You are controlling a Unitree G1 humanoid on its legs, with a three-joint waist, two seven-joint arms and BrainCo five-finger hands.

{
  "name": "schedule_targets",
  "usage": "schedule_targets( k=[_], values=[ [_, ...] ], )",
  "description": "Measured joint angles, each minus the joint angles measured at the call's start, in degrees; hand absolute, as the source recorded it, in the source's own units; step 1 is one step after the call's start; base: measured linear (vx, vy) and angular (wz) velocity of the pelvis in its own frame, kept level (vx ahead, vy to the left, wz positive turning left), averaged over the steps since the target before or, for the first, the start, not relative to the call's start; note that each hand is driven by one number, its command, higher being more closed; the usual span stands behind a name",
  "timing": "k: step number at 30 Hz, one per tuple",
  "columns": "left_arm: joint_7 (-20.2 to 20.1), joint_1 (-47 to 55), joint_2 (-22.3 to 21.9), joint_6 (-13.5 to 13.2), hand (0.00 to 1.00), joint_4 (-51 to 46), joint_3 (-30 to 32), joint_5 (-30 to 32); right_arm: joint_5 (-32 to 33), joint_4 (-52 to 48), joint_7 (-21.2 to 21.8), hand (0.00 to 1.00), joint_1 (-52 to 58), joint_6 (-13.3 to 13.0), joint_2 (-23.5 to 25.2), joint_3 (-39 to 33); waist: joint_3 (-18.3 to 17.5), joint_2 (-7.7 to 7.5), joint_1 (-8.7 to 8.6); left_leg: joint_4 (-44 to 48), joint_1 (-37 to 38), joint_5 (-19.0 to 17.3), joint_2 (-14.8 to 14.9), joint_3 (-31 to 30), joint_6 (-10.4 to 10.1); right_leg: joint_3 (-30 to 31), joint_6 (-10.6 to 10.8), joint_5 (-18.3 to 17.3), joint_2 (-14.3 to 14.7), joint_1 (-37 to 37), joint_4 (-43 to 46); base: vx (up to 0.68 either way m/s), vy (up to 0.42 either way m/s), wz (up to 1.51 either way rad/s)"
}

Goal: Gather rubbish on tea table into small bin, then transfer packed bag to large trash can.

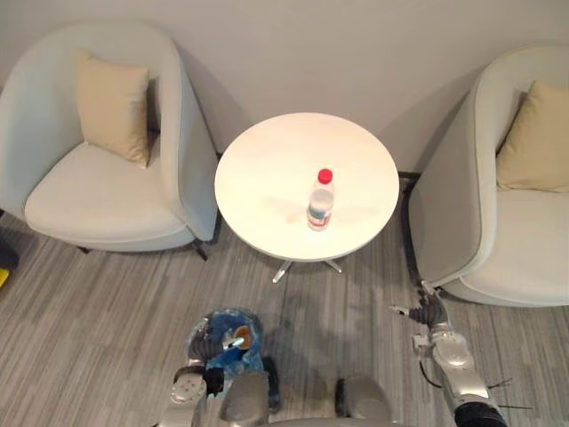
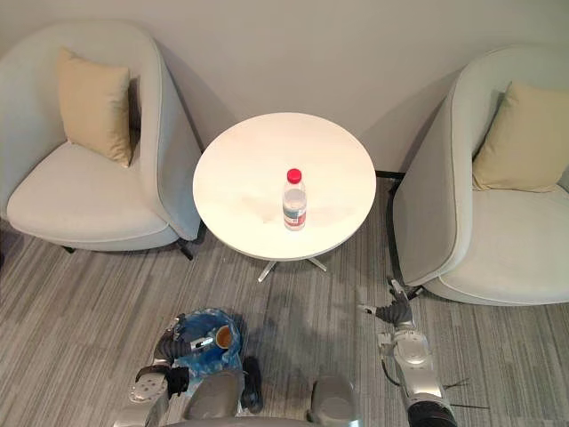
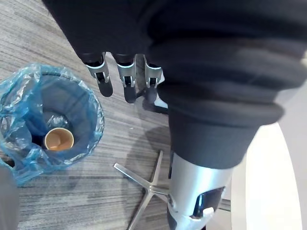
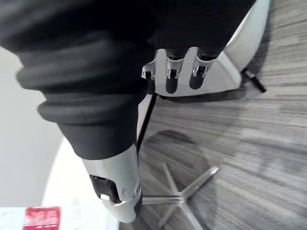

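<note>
A clear water bottle (image 1: 321, 203) with a red cap stands upright right of centre on the round white tea table (image 1: 267, 169). On the floor in front of the table stands the small bin (image 1: 229, 349), lined with a blue bag (image 3: 19, 143). Inside it lie a paper cup (image 3: 58, 139) and some crumpled clear plastic. My left hand (image 1: 197, 345) hovers just beside the bin's left rim, its fingers (image 3: 125, 79) straight and holding nothing. My right hand (image 1: 431, 313) hangs low near the right armchair, its fingers (image 4: 172, 76) relaxed and empty.
A pale armchair (image 1: 98, 196) with a beige cushion (image 1: 114, 107) stands left of the table. A second armchair (image 1: 507, 240) with a cushion (image 1: 536, 142) stands on the right. The table's metal star base (image 3: 148, 184) spreads over the striped grey carpet.
</note>
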Motion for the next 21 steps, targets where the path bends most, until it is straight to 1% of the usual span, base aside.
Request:
schedule_targets(
  k=[1, 2, 3, 4, 5, 7, 10, 13, 16, 18, 19, 20, 21],
  values=[
    [-0.05, 0.24, 0.60, -0.06, 0.00, 0.13, 0.00, 0.05, -0.59, -1.65, -0.53, 0.00, -0.06, -0.20, 0.04, 0.36, -0.37, -0.62, 0.08, 0.41, -0.28, -0.07, -0.33, -0.91, -1.13, 0.65, 0.14, 2.99, 0.15, -0.56, -7.01, 0.13, -0.096, 0.56],
    [-0.07, 0.29, 0.56, -0.08, 0.00, 0.55, -0.08, 0.07, -1.15, -1.93, -0.72, 0.00, -0.14, -0.37, -0.05, 0.46, -0.38, -0.63, 0.06, 1.16, -0.41, -0.27, -0.46, -1.66, -1.74, 0.74, 0.20, 7.11, 0.20, -0.08, -7.85, 0.18, -0.138, 0.53],
    [-0.12, 0.32, -0.45, -0.04, 0.00, 1.41, -0.14, 0.11, -1.80, -1.86, -0.80, 0.00, -0.47, -0.36, -0.44, 0.63, -0.78, 0.56, 0.16, 1.49, -0.42, -0.43, 0.24, -2.69, -2.03, -0.39, -0.03, 7.04, 0.56, 0.96, -8.69, 0.27, -0.163, 0.25],
    [-0.13, 1.42, -1.64, -0.07, 0.00, 1.68, -0.15, 0.12, -2.21, -2.49, -0.79, 0.00, -1.09, -0.39, -0.51, 1.10, -1.88, 1.99, 1.13, 0.66, -0.48, -0.29, 1.13, -2.98, -2.55, -0.74, -0.48, 7.32, 1.64, 1.62, -10.33, 0.28, -0.161, 0.14],
    [-0.15, 1.52, -2.11, -0.07, 0.00, 1.90, -0.16, 0.11, -2.41, -3.19, -0.79, 0.00, -1.27, -0.50, -0.58, 1.40, -2.26, 2.66, 1.47, -0.04, -0.66, -0.01, 1.28, -3.73, -2.95, -1.49, -0.78, 7.55, 1.95, 1.72, -10.98, 0.22, -0.109, 0.08],
    [-0.25, 1.56, -2.38, -0.13, 0.00, 2.00, -0.16, 0.13, -2.94, -3.45, -0.62, 0.00, -1.75, -1.13, -1.05, 2.80, -2.71, 3.44, 1.48, -1.58, -0.25, 0.49, 1.58, -4.89, -3.71, -2.96, -1.00, 7.70, 2.59, 2.97, -12.58, 0.16, -0.086, 0.33],
    [-1.07, 1.63, -2.35, -0.96, 0.00, 2.16, -0.20, 0.17, -4.40, -3.60, -0.56, 0.00, -1.70, -1.74, -1.19, 4.43, -2.93, 3.42, 1.55, -4.25, 1.96, 1.24, 2.02, -6.97, -4.60, -5.45, -1.32, 7.91, 3.14, 6.73, -15.78, 0.16, -0.087, 0.37],
    [-1.31, 1.91, -2.37, -1.26, 0.00, 2.57, -1.05, 0.22, -4.47, -3.60, -0.46, 0.00, -1.86, -2.26, -1.15, 5.50, -3.54, 3.40, 1.70, -6.64, 3.05, 2.38, 2.03, -7.33, -4.61, -6.86, -1.36, 8.29, 3.05, 8.66, -18.34, 0.09, -0.034, 0.24],
    [-1.43, 2.88, -2.38, -1.32, 0.00, 3.90, -1.82, 1.28, -4.47, -3.31, -0.51, 0.00, -3.36, -2.27, -0.85, 7.26, -3.75, 3.56, 1.81, -8.71, 3.55, 3.74, 1.88, -7.50, -4.50, -7.79, -1.42, 9.87, 3.04, 9.73, -20.85, 0.04, -0.003, 0.12],
    [-1.59, 3.10, -2.38, -1.30, 0.00, 4.41, -2.17, 1.49, -4.46, -2.96, -0.60, 0.00, -3.87, -2.27, -0.20, 7.25, -3.75, 3.56, 1.84, -9.44, 3.73, 4.20, 1.77, -7.79, -4.46, -8.10, -1.55, 10.29, 3.05, 10.18, -21.76, 0.00, 0.002, 0.15],
    [-2.16, 3.50, -2.41, -1.32, 0.00, 4.41, -2.48, 2.00, -4.45, -0.85, -0.87, 0.00, -5.33, -2.33, 0.45, 7.26, -3.76, 3.54, 2.30, -10.24, 3.67, 5.29, 1.48, -8.66, -4.38, -8.37, -1.34, 11.24, 2.97, 10.58, -22.87, -0.02, 0.000, 0.17],
    [-2.36, 3.60, -2.40, -1.32, 0.00, 4.43, -2.60, 2.30, -4.41, 0.21, -1.11, 0.00, -6.10, -2.32, 0.65, 7.14, -3.76, 3.54, 2.53, -10.46, 3.57, 5.76, 1.31, -8.72, -4.37, -8.43, -1.30, 11.46, 2.83, 10.56, -23.11, -0.04, 0.002, 0.18],
    [-2.42, 3.66, -2.42, -1.32, 0.00, 4.44, -2.96, 2.33, -4.33, 2.15, -2.01, 0.00, -7.42, -2.28, 0.92, 6.90, -3.79, 3.50, 3.13, -11.08, 3.46, 6.46, 0.93, -8.84, -4.47, -8.76, -1.31, 11.52, 2.53, 10.52, -23.44, -0.07, -0.005, 0.23]
  ],
)
